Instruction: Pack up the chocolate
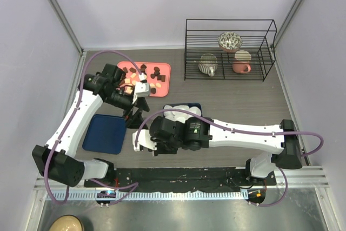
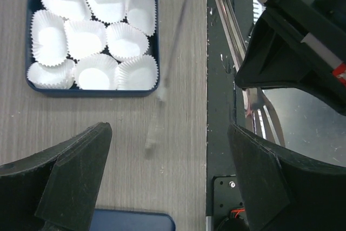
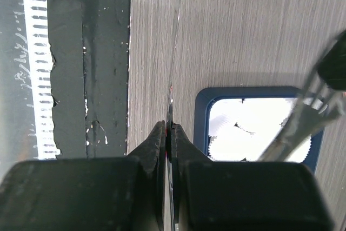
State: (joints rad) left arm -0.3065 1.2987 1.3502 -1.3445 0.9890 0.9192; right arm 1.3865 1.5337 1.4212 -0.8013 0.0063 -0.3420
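Note:
The chocolate [image 1: 155, 72], several dark, mid-brown and cream pieces, lies on a pink tray [image 1: 165, 67] at the back. A blue box [image 2: 154, 35] holds white paper cups [image 2: 86, 36], all without chocolate; it also shows in the top view [image 1: 194, 106] and the right wrist view [image 3: 201, 113]. My left gripper [image 1: 135, 117] [image 2: 170, 150] is open and holds nothing, above bare table between the box and a blue lid. My right gripper [image 1: 141, 140] [image 3: 168, 128] is shut on thin metal tongs [image 3: 174, 36], high above the table near its front edge, left of the box.
A flat blue lid [image 1: 105, 133] lies at the front left. A black wire rack [image 1: 230, 50] with mugs and a bowl stands at the back right. A black strip [image 3: 102, 52] runs along the near edge. Walls close both sides.

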